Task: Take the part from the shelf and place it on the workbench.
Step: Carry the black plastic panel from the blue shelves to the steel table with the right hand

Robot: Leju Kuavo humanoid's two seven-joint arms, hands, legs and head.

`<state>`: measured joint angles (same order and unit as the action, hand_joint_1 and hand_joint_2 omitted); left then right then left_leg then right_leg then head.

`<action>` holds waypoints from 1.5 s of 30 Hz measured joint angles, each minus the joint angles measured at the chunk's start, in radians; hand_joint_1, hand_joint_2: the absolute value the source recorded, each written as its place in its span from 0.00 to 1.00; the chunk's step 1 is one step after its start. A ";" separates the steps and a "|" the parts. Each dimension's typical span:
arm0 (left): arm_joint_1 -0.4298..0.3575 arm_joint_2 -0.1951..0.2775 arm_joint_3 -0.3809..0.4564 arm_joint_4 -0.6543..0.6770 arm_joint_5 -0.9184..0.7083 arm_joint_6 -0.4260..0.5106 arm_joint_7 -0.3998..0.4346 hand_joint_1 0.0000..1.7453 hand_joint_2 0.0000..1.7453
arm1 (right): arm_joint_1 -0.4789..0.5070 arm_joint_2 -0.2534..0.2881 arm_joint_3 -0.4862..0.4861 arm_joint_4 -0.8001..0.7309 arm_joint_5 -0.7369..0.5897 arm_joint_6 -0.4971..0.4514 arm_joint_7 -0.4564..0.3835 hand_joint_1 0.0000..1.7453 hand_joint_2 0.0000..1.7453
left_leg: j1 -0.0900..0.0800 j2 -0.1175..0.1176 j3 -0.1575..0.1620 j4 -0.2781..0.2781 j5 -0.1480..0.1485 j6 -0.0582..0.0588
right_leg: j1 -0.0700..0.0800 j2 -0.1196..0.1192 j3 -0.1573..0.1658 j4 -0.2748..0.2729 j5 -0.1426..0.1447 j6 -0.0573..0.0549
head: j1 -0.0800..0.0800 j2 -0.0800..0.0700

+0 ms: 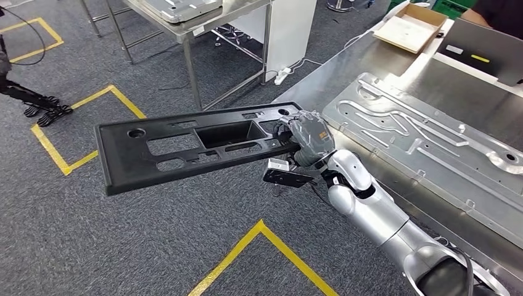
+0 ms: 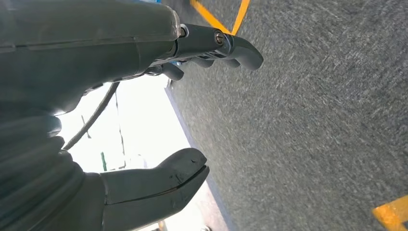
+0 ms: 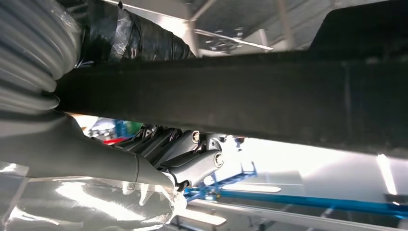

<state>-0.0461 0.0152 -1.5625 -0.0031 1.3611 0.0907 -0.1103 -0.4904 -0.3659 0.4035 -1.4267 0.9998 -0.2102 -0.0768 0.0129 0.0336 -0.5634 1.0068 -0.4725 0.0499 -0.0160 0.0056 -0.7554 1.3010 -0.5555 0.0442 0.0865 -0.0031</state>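
Note:
A long flat black plastic panel (image 1: 185,145) with several cut-outs hangs level above the grey carpet, just left of the metal workbench (image 1: 425,80). My right hand (image 1: 306,140) grips the panel by its right end, and the silver arm runs in from the lower right. In the right wrist view the panel (image 3: 250,103) is a dark bar held between the taped thumb (image 3: 139,41) and the dark fingers (image 3: 192,163). My left hand (image 2: 144,110) hangs over the carpet with thumb and fingers apart and nothing between them.
A large machined aluminium plate (image 1: 425,145) lies along the workbench, with an open cardboard box (image 1: 410,28) at its far end. A person (image 1: 499,13) stands behind the bench. A metal-framed table (image 1: 185,24) stands further back on the carpet, which carries yellow tape lines (image 1: 92,102).

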 joint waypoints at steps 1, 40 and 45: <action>0.000 0.000 0.000 0.000 -0.003 0.000 0.001 0.00 1.00 | 0.002 -0.001 0.000 0.000 0.006 0.000 0.001 1.00 1.00 | 0.000 0.012 0.003 0.001 -0.003 -0.002 | -0.002 -0.005 0.015 -0.030 0.025 0.002 | 0.000 0.000; -0.002 -0.006 0.026 0.000 -0.048 0.055 0.006 0.00 1.00 | 0.061 -0.083 -0.081 -0.075 0.003 0.003 0.003 1.00 1.00 | -0.009 0.072 0.011 0.027 -0.028 -0.036 | 0.008 -0.040 0.149 -0.283 0.118 -0.040 | 0.000 0.000; 0.005 -0.008 0.026 0.000 -0.047 0.050 0.012 0.00 1.00 | 0.072 -0.091 -0.105 -0.083 -0.007 0.003 0.002 1.00 1.00 | -0.002 -0.026 -0.114 0.295 -0.152 -0.045 | 0.005 0.026 0.148 -0.284 0.122 -0.059 | 0.000 0.000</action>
<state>-0.0412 0.0069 -1.5361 -0.0031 1.3137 0.1408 -0.0982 -0.4187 -0.4572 0.2983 -1.5098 0.9928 -0.2068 -0.0745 0.0106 0.0072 -0.6779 1.3015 -0.6246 0.0054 -0.0106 0.0319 -0.6074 1.0169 -0.4335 -0.0150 0.0861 -0.0031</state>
